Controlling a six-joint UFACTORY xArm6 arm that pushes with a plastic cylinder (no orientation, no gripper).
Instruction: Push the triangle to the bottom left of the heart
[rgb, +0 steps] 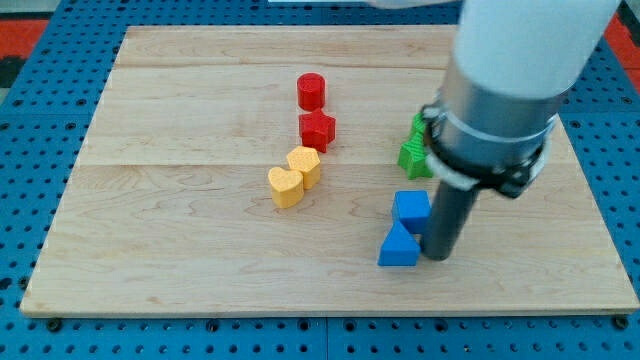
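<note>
The blue triangle (399, 247) lies at the view's lower right of the board. The yellow heart (285, 186) sits near the middle, well to the triangle's left and a little higher. My tip (437, 256) rests on the board just right of the blue triangle, touching or nearly touching its right side. A blue cube-like block (411, 208) stands directly above the triangle, against the rod's left side.
A yellow hexagon-like block (304, 164) touches the heart's upper right. A red star-like block (317, 130) and a red cylinder (312, 91) stand above it. Green blocks (413, 148) are partly hidden behind the arm. The wooden board (150, 250) lies on a blue pegboard.
</note>
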